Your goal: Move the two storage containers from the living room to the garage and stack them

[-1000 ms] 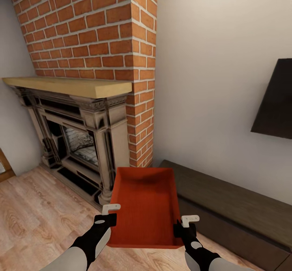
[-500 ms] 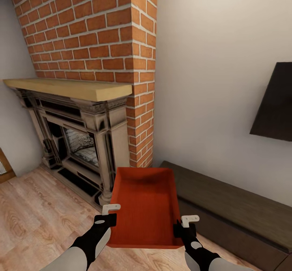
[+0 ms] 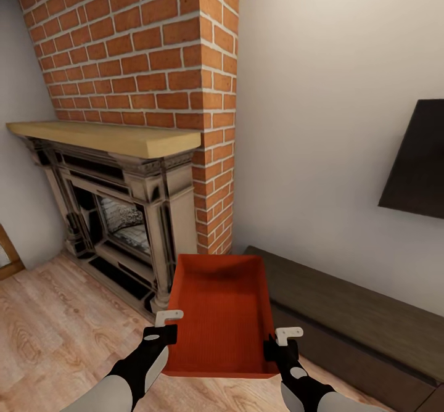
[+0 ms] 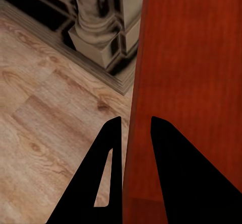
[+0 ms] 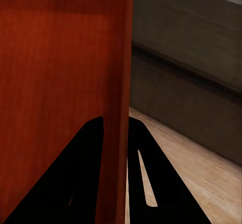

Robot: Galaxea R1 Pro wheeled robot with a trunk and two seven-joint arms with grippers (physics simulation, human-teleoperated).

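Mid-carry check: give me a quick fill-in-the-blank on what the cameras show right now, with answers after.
1. The storage container is held by ____ pincers, left pincer and right pincer.
2. Each pincer clamps a long side ____ of the container.
3. Below the container lies a light ____ floor.
4. The fireplace chimney is red ____.

Answers: two; wall; wood-plank; brick

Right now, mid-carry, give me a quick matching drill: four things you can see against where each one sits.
Things:
1. storage container
2. bench
3. fireplace
4. wall screen

Places:
A. on the wall, upper right
B. clamped between left gripper and right gripper
C. low along the wall, right of the container
D. under the wood mantel, left

Pairs: 1-B, 2-C, 3-D, 4-A
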